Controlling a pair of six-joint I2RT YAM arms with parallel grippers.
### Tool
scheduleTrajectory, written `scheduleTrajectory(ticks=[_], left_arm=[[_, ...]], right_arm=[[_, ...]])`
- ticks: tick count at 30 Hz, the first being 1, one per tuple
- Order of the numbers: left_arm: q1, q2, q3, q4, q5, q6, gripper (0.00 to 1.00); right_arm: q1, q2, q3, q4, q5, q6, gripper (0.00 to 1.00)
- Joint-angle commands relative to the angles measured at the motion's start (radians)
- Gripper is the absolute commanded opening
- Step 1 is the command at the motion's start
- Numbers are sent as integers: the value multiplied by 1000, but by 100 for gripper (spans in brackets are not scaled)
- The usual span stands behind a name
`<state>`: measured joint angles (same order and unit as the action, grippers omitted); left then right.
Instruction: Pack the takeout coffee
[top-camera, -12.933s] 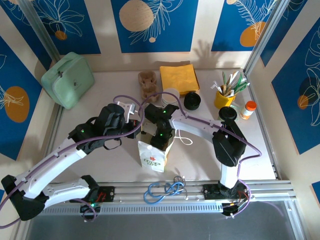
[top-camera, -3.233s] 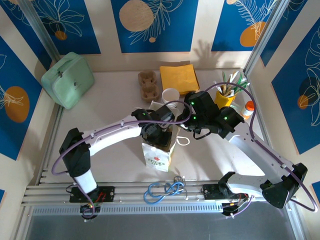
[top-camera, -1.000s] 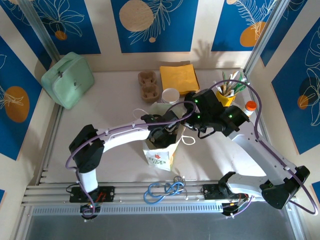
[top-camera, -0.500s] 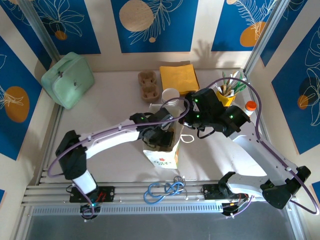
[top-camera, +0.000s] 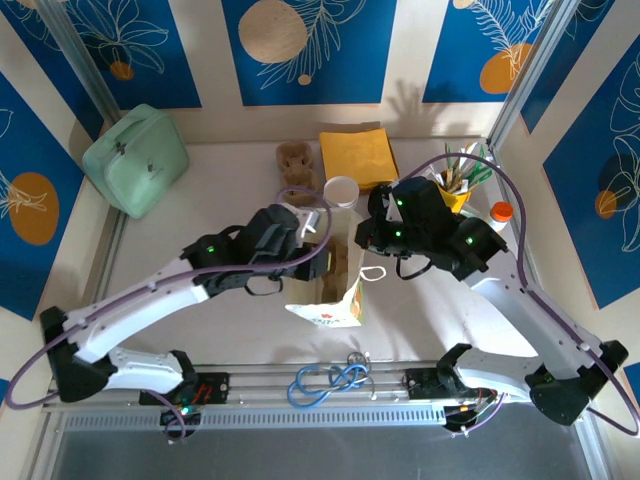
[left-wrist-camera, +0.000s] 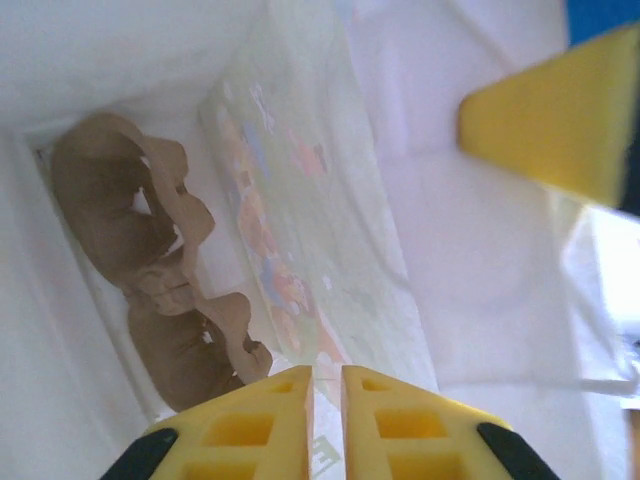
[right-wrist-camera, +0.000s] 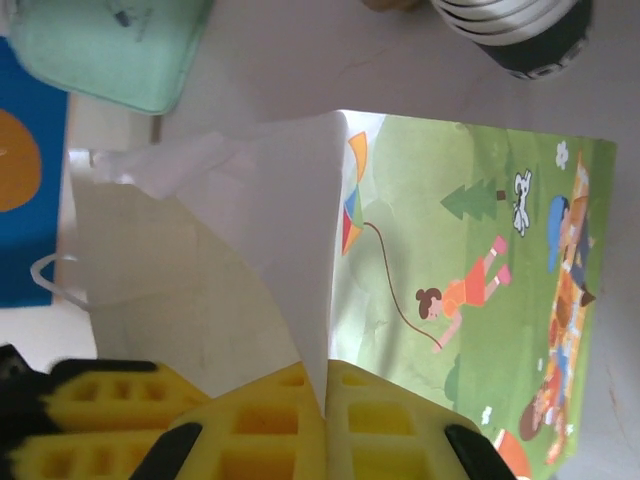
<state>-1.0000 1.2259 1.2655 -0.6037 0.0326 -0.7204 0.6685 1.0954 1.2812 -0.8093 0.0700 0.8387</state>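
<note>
We see our right gripper (right-wrist-camera: 327, 378) pinched on the top edge of the paper bag (right-wrist-camera: 470, 250), the thin wall caught between both yellow fingers (right-wrist-camera: 390, 425). Right of the fingers spreads the bag's printed picnic side; left of them, a plain white panel. Beyond, a mint-green case (right-wrist-camera: 110, 45) lies up-left and a ribbed cup (right-wrist-camera: 520, 28) up-right.

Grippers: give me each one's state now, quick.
Left gripper: barely open, holding nothing.
Right gripper: shut on the bag edge.
</note>
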Motion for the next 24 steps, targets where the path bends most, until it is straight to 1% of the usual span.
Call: scheduleTrajectory(ticks=[1, 4, 6, 12, 15, 17, 21, 24], left_arm=[[-5, -105, -26, 36, -98, 26, 22], [-5, -186, -66, 123, -64, 17, 28], [-5, -232, -91, 159, -60, 16, 30], [-5, -307, -133, 181, -68, 44, 31], [-5, -330, -150, 200, -39, 64, 32], [-5, -331, -155, 209, -13, 79, 31], [-6, -290, -141, 176, 14, 100, 29], [-11, -236, -106, 125, 17, 102, 26]], right_arm=[[6, -78, -45, 127, -92, -107, 0], [5, -137, -103, 206, -159, -178, 0], [5, -174, -131, 238, -177, -192, 0], [5, -265, -208, 324, -262, -249, 0], [5, -296, -239, 332, -258, -244, 0], [5, -301, -245, 327, -246, -225, 0], [4, -275, -235, 298, -190, -107, 0], [3, -236, -223, 276, -151, 35, 0]])
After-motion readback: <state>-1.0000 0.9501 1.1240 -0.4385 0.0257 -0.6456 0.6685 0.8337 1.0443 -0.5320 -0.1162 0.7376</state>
